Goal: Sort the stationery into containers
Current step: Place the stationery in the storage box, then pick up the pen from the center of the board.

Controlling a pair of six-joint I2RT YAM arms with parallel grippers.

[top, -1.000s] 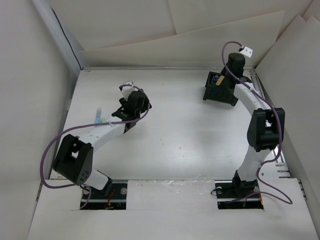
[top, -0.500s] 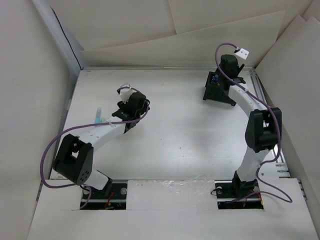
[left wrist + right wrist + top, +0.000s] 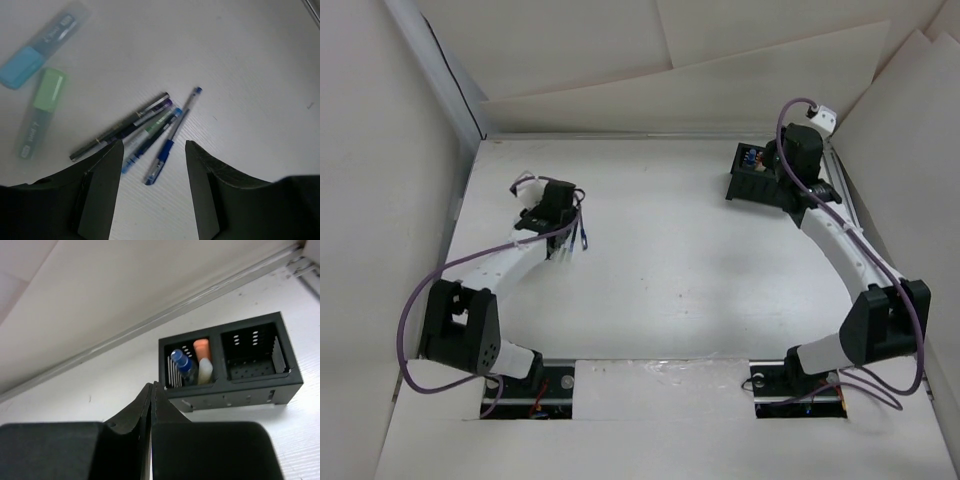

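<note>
left gripper (image 3: 154, 150), jaws spread, hangs over five slim dark, blue and green-and-white pens (image 3: 147, 125) on the white table (image 3: 250, 60), near a light blue highlighter (image 3: 37, 52) and a green highlighter (image 3: 41, 112), their printing too blurred to read. the left arm has swung leftward in half a second. right gripper (image 3: 151, 390), pressed together, faces the black plastic organiser box (image 3: 280, 385), where blue, orange and white pieces (image 3: 202, 349) share one compartment.

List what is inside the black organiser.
In the right wrist view, the left compartment of the organiser holds a blue-capped pen, an orange piece and a whitish piece, upright. The right compartment looks empty. The near wall hides their lower ends.
</note>
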